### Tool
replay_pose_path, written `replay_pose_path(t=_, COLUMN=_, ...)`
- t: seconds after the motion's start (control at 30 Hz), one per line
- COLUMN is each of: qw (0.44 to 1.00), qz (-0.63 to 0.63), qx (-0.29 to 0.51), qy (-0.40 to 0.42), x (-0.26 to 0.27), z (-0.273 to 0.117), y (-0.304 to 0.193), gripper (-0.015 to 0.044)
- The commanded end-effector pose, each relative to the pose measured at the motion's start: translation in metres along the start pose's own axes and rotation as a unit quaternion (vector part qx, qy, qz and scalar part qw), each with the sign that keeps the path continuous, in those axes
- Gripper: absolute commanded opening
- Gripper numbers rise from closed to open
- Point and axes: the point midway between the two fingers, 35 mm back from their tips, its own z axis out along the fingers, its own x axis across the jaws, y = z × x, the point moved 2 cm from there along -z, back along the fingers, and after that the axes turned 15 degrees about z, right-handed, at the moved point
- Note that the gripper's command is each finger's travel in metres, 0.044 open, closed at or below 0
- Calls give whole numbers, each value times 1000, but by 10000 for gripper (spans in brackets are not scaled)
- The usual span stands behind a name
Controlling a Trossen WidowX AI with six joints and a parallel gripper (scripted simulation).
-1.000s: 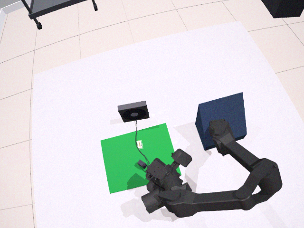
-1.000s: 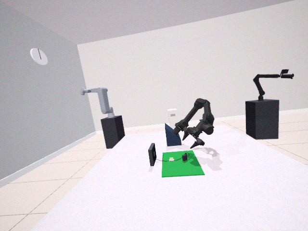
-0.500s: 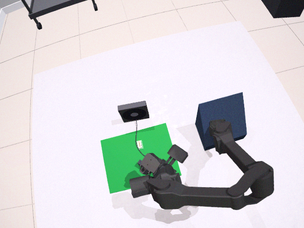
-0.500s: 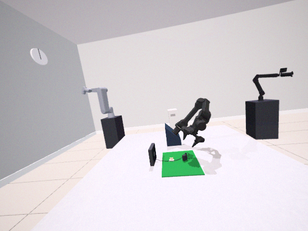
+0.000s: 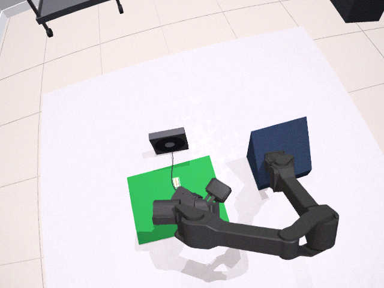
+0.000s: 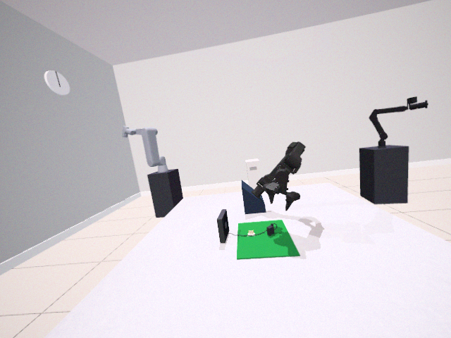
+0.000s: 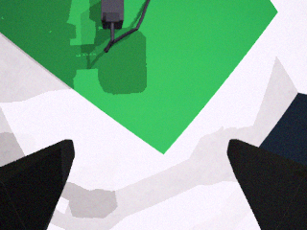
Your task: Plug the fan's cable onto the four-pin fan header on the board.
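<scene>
Your plug (image 6: 270, 229) (image 7: 112, 11), a dark, matte rectangular block, is on the board (image 5: 142, 198) (image 6: 260, 248) (image 7: 168, 96), right of the white header (image 5: 176, 182) (image 6: 251, 233) in the exterior view; unplugged. Thin, dark cable (image 5: 172, 167) (image 6: 242, 235) (image 7: 139, 29) curves to the square black fan (image 5: 170, 139) (image 6: 222, 226), at left. Board: flat, smooth green sheet on the white desk (image 5: 93, 123) (image 6: 218, 291) (image 7: 86, 115). Your tapered black fingers (image 5: 218, 189) (image 6: 289, 203) are spread wide above the desk, grasping nothing. Header pins look golden from the top.

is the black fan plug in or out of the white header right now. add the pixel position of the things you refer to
out: the black plug (image 6: 270, 229) (image 7: 112, 11) sits apart from the white header (image 6: 251, 233)
</scene>
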Motion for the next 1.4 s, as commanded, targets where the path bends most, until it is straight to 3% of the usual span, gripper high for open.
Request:
replay_pose_path(t=0.0, qw=999, qz=-9, qx=32, qy=35, x=5, z=-11, y=3, gripper=440)
replay_pose_path(t=0.17, qw=996, qz=-15, qx=60, qy=71, x=9, z=-21, y=7, gripper=440)
replay_pose_path(t=0.37, qw=998, qz=-8, qx=46, qy=52, x=6, z=-16, y=7, gripper=440)
replay_pose_path(t=0.67, qw=996, qz=-4, qx=55, qy=68, x=30, z=-51, y=99, gripper=440)
replay_pose_path(t=0.87, qw=996, qz=-3, qx=56, qy=70, x=30, z=-54, y=107, gripper=440)
replay_pose_path(t=1.0, qw=996, qz=-3, qx=55, qy=70, x=35, z=-32, y=106, gripper=440)
replay_pose_path(t=1.2, qw=996, qz=-4, qx=57, qy=71, x=44, z=37, y=97, gripper=440)
replay_pose_path(t=1.37, qw=996, qz=-4, qx=58, qy=71, x=44, z=45, y=95, gripper=440)
